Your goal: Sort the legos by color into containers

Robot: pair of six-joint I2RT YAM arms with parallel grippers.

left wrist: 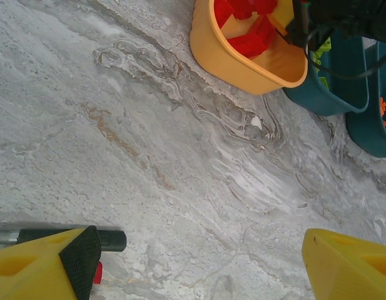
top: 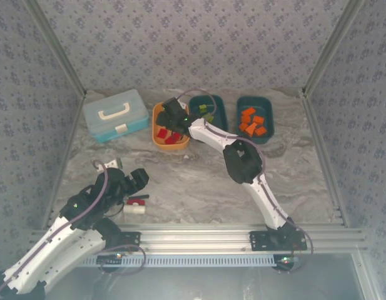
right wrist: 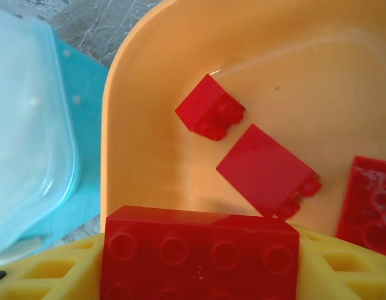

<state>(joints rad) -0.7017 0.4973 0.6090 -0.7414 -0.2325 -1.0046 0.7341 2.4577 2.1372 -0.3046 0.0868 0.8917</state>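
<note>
The right gripper (right wrist: pixel 202 270) hangs over the orange tub (right wrist: pixel 149 144), jaws clamped on a red eight-stud brick (right wrist: pixel 199 240), apparently bound for the red bricks (right wrist: pixel 268 169) inside. The left gripper (left wrist: pixel 193 269), wide open and empty, sits well short of the tub.

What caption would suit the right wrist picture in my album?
The right fingers hold a red brick over the orange tub, where other red bricks lie.
</note>
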